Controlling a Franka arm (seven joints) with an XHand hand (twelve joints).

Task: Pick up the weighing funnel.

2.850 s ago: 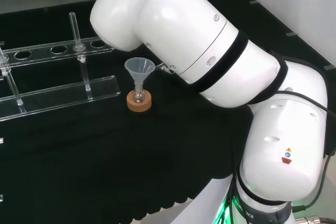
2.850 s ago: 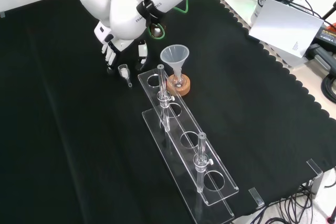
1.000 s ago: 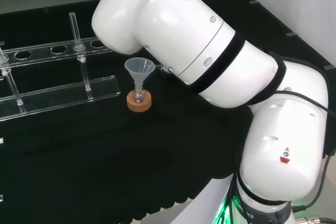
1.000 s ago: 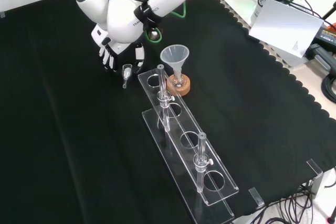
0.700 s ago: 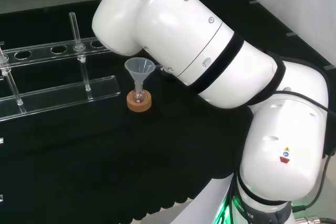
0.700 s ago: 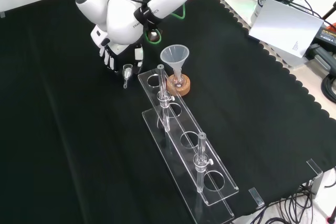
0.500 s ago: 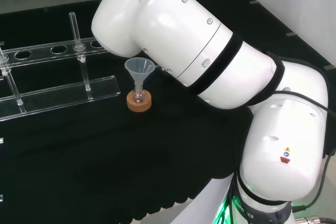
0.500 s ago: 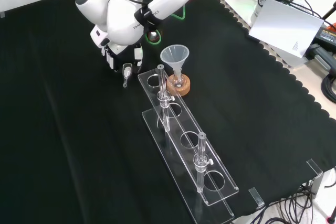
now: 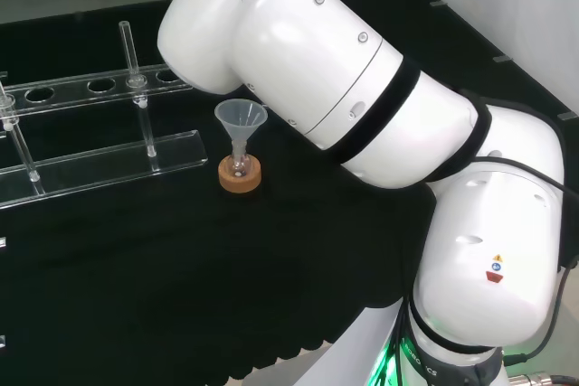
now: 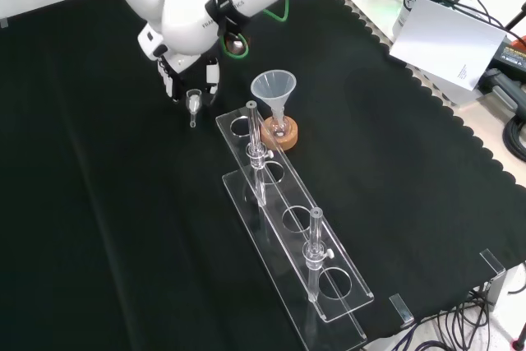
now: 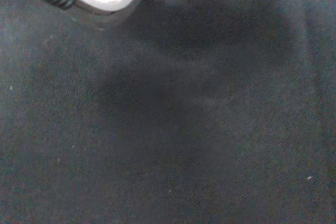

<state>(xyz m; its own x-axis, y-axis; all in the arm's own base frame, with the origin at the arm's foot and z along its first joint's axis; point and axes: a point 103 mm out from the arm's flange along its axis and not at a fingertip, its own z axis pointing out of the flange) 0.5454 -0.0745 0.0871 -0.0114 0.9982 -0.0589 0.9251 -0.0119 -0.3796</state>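
The hand pinched the weighing funnel (a tiny clear scoop) between curled fingers. It should lift slowly and straight, away from the rack.

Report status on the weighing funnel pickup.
Hand shut on weighing funnel, stem hanging down. Funnel and tube rack stand apart, rightward in front view.
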